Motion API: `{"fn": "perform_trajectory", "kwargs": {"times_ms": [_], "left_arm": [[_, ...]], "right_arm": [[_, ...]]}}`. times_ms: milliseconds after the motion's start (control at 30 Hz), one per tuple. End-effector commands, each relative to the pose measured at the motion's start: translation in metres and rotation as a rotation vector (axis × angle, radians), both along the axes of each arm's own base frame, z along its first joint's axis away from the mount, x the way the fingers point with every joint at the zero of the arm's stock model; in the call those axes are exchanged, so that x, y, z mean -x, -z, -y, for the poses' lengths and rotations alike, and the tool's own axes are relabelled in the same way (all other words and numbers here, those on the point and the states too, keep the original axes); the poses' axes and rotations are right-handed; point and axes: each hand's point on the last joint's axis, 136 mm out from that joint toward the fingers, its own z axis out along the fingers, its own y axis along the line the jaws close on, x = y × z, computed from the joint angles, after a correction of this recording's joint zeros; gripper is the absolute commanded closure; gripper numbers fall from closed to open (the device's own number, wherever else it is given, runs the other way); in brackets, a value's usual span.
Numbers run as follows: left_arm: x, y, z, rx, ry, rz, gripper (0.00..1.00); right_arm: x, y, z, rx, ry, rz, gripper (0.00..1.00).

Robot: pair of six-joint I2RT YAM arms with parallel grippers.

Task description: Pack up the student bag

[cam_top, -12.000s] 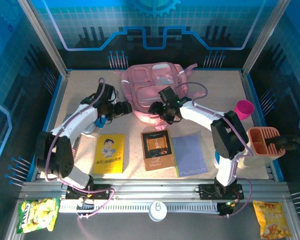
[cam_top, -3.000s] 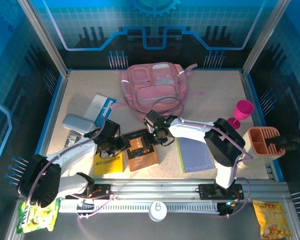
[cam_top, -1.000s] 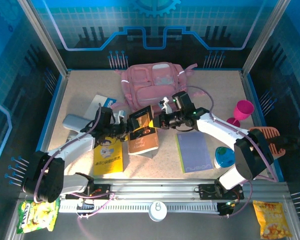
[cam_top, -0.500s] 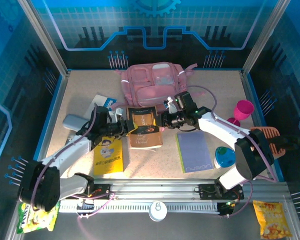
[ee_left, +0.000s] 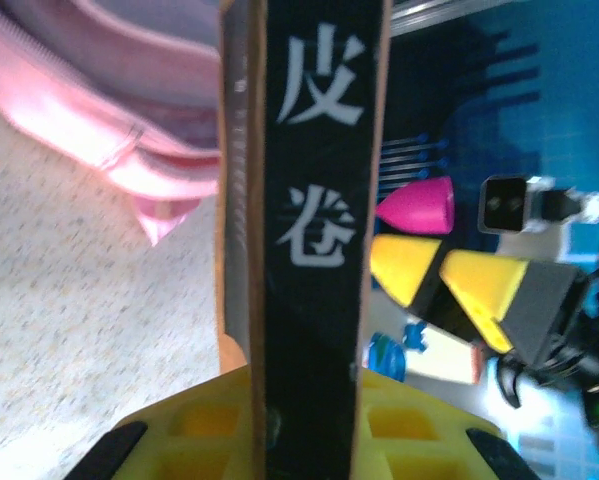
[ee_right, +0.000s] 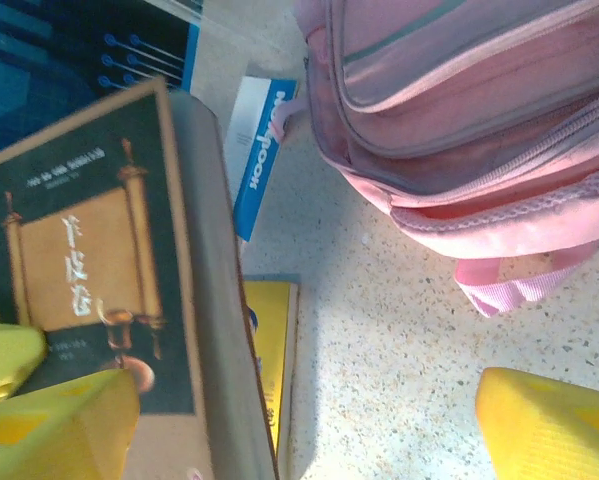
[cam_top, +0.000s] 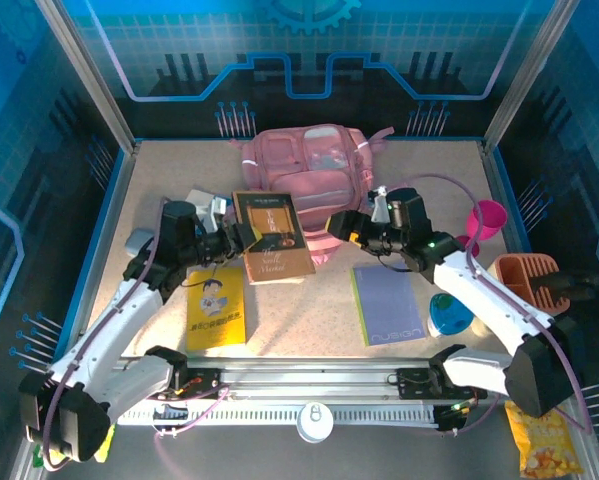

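Student bag: the student bag [cam_top: 309, 170] lies flat at the far centre of the table [cam_top: 309, 320], zip pockets facing up and a pale strap trailing off its near edge.
Left gripper: the left gripper [cam_top: 239, 240] is clamped on the left edge of the brown book [cam_top: 269, 235]. The left wrist view shows the spine standing between the yellow fingers [ee_left: 419, 440].
Brown book: cover up, at the bag's near-left corner, its far edge overlapping the bag in the top view.
Right gripper: the right gripper [cam_top: 341, 226] has its jaws wide apart and holds nothing. It sits just right of the book, at the bag's near edge.
Near left: yellow book [cam_top: 217, 305], flat, just near the brown one.
Near right: lavender notebook [cam_top: 387, 305], flat.
Left of bag: blue-and-white notebook [ee_right: 261, 160].
Right side: magenta goblet [cam_top: 487, 218] and orange pen holder [cam_top: 527, 283].
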Motion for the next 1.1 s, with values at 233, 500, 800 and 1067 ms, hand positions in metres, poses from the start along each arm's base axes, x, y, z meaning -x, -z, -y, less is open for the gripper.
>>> {"fn": "perform_trajectory", "kwargs": {"times_ms": [233, 500, 800, 1067], "left_arm": [[-0.089, -0.077, 0.003, 0.27, -0.217, 0.137, 0.94], [-0.122, -0.086, 0.01, 0.307, -0.318, 0.172, 0.94], [-0.132, -0.083, 0.014, 0.356, -0.351, 0.165, 0.93], [-0.13, -0.078, 0.015, 0.374, -0.346, 0.139, 0.9]], "right_arm": [[-0.018, -0.047, -0.009, -0.393, 0.16, 0.008, 0.07], [-0.038, -0.058, -0.055, -0.489, 0.158, -0.025, 0.05], [-0.057, -0.059, -0.081, -0.584, 0.202, -0.019, 0.07], [-0.073, -0.074, -0.087, -0.611, 0.217, 0.045, 0.28]]}}
